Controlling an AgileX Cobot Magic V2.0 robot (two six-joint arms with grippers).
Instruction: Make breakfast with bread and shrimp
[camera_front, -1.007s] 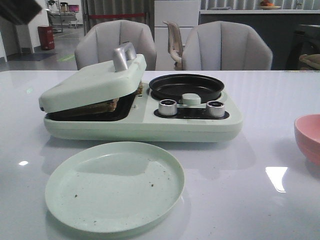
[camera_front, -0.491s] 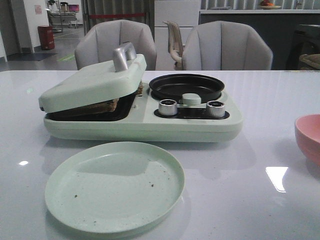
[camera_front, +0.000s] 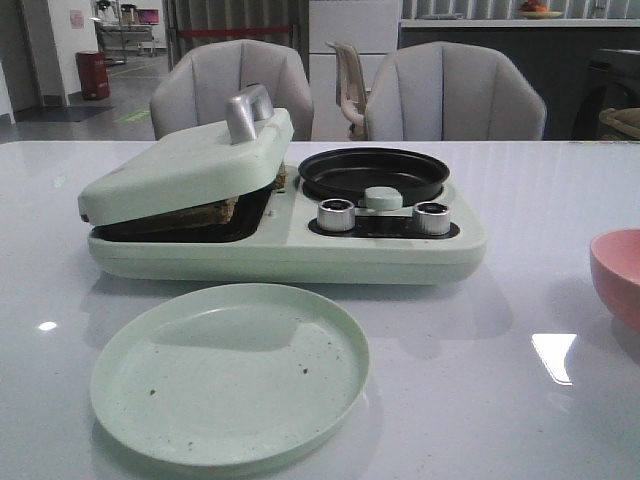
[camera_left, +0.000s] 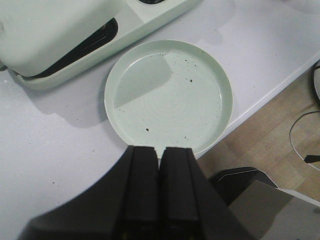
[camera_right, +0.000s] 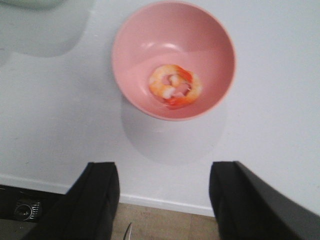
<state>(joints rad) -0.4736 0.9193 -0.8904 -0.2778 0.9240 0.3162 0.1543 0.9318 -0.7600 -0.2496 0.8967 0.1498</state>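
The bread (camera_front: 203, 213) lies inside the pale green breakfast maker (camera_front: 380, 250), only its brown edge showing under the half-lowered lid (camera_front: 185, 165). The shrimp (camera_right: 175, 86), curled, orange-pink and whitish, lies in the pink bowl (camera_right: 145, 35); the bowl's rim also shows at the right edge of the front view (camera_front: 615, 270). My left gripper (camera_left: 159, 150) is shut and empty, above the near rim of the pale green plate (camera_left: 168, 95). My right gripper (camera_right: 165, 170) is open and empty, above the table edge, short of the bowl. Neither gripper shows in the front view.
The plate (camera_front: 230, 372) sits in front of the breakfast maker, with dark crumbs on it. The maker has a black round pan (camera_front: 373, 172) and two silver knobs (camera_front: 336, 214). Two grey chairs (camera_front: 455, 95) stand behind the table. The table edge (camera_left: 260, 107) is near the plate.
A dark arm part at the top left corner of the front view a second ago has left the view. The lid, plate and bowl have not moved.
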